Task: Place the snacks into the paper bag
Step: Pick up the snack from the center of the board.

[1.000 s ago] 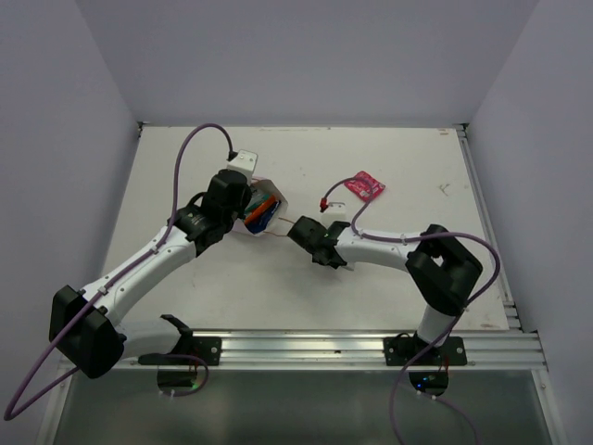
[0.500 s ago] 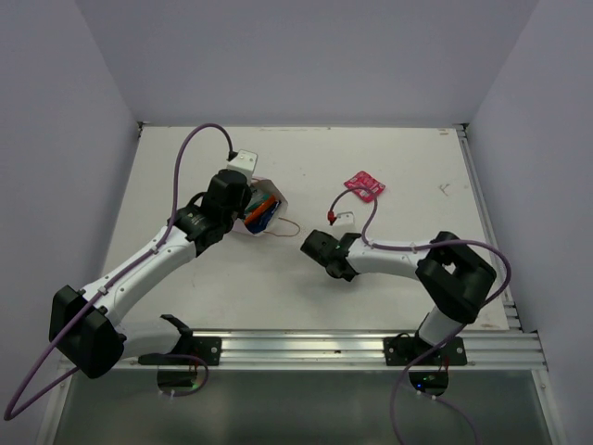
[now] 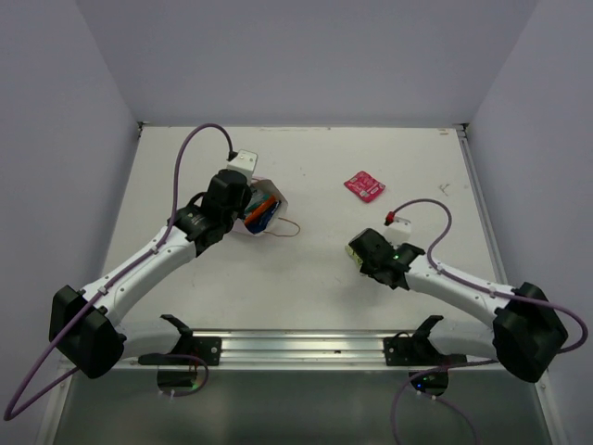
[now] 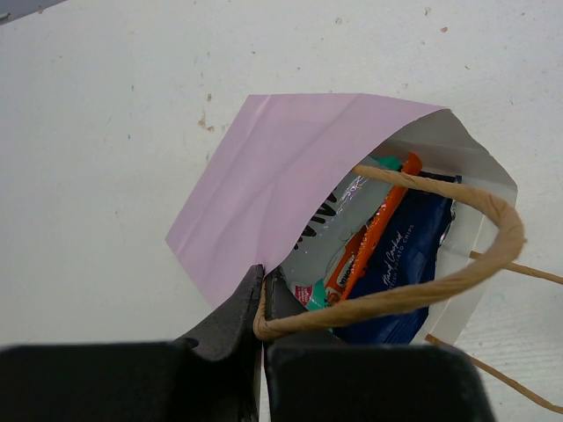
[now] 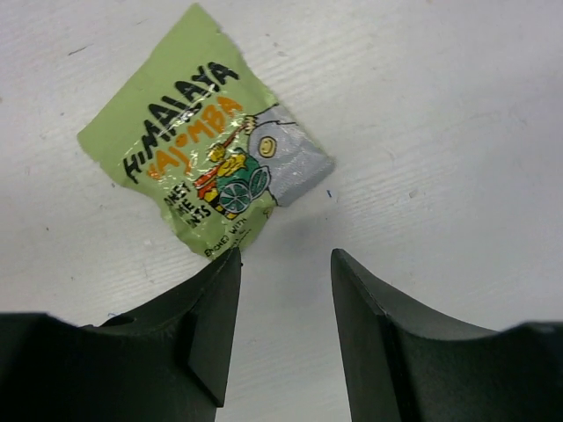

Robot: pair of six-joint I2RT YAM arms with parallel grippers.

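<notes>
Left jaws clamp the paper bag [image 4: 264, 176]; right jaws hover open over the green packet [image 5: 189, 167] to its right: next, lower and grip.

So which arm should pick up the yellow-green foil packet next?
Right. The open right gripper hangs over the yellow-green foil packet; the left gripper is shut on the pale pink paper bag.

Right wrist view now: the yellow-green packet [image 5: 198, 141] reads "HIMALAYA" in black capitals, slanting up toward two o'clock. Just beneath it is an orange word that looks like "KAJOMBA". The small print toward six o'clock is too fine to read. Inside the paper bag [image 4: 264, 167], the dark blue packet [image 4: 400, 264] carries white script, illegible. The silver-grey packet [image 4: 339, 215] shows only cut-off dark letters.
</notes>
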